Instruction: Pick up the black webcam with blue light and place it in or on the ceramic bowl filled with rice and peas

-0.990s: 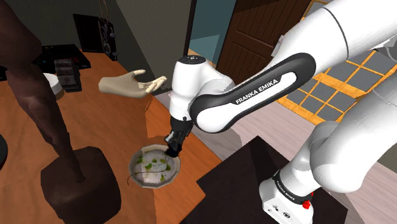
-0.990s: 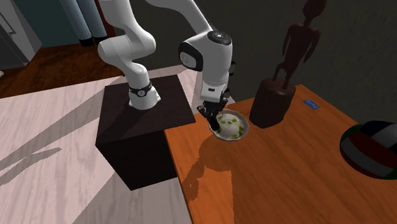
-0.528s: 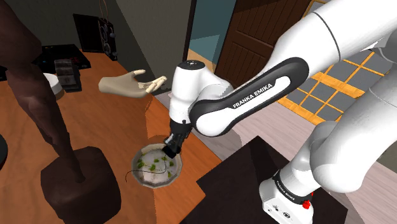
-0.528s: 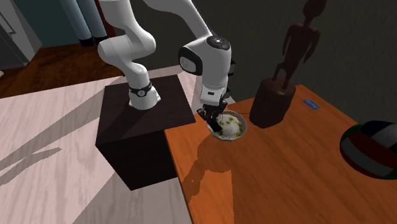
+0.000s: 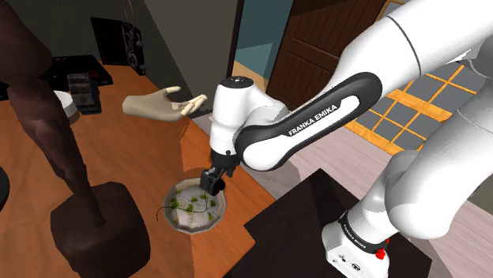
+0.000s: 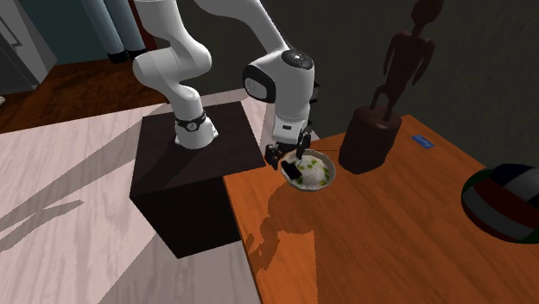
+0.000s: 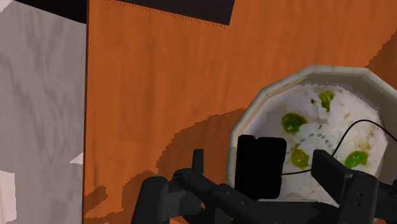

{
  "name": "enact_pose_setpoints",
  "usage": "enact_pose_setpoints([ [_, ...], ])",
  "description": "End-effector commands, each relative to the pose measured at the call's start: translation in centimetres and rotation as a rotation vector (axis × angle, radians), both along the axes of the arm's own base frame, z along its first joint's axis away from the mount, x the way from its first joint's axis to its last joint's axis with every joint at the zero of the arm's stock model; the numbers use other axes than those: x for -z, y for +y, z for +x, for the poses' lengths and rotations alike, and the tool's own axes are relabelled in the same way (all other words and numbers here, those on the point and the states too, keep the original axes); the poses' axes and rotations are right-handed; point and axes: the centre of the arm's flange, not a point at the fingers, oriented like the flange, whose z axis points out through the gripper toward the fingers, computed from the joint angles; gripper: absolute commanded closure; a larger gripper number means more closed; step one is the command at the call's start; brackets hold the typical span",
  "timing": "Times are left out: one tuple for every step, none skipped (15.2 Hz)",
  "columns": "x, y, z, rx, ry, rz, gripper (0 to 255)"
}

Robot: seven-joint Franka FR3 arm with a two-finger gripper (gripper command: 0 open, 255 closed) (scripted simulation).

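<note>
Three views, taken in turn.

Shoulder view. Locate the gripper (image 5: 212, 184) at the end of the white arm (image 5: 237, 103), pointing down, just above the bowl (image 5: 183, 228) of rice and peas on the orange-brown table (image 5: 134, 158). Trace the thin black cable (image 5: 164, 212) from the rice out over the bowl's rim, on the side toward the dark figurine (image 5: 99, 229). Note a flesh-coloured model hand (image 5: 158, 105) farther along the table, well apart from the bowl.

Second exterior view. Find the gripper (image 6: 289, 161) over the edge of the bowl (image 6: 332, 168) nearest the dark stand (image 6: 194, 164). See the black webcam (image 6: 293, 172) lying at that edge, just below the fingertips. Note the figurine (image 6: 380, 121) just beside the bowl on the view's right, and a dark multicoloured ball (image 6: 505, 203) well apart at the right border.

Wrist view. Read the gripper (image 7: 259, 160) as open: fingers (image 7: 331, 168) spread wide, holding nothing. See the webcam (image 7: 259, 175) between them, with a gap on each side, touching neither. Place the webcam inside the bowl (image 7: 264, 95), resting on the rice against the rim. Follow the cable (image 7: 356, 124) across the rice and the green peas.
</note>
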Motion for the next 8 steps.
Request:
enact_pose_setpoints([
  [0.1, 0.0, 0.0, 0.000, 0.000, 0.000, 0],
  [-1.3, 0.0, 0.0, 0.000, 0.000, 0.000, 0],
  [-2.6, 0.0, 0.1, 0.000, 0.000, 0.000, 0],
  [-3.9, 0.0, 0.1, 0.000, 0.000, 0.000, 0],
  [-4.9, 0.0, 0.1, 0.000, 0.000, 0.000, 0],
  [-4.9, 0.0, 0.1, 0.000, 0.000, 0.000, 0],
  [-4.9, 0.0, 0.1, 0.000, 0.000, 0.000, 0],
  [-4.9, 0.0, 0.1, 0.000, 0.000, 0.000, 0],
])
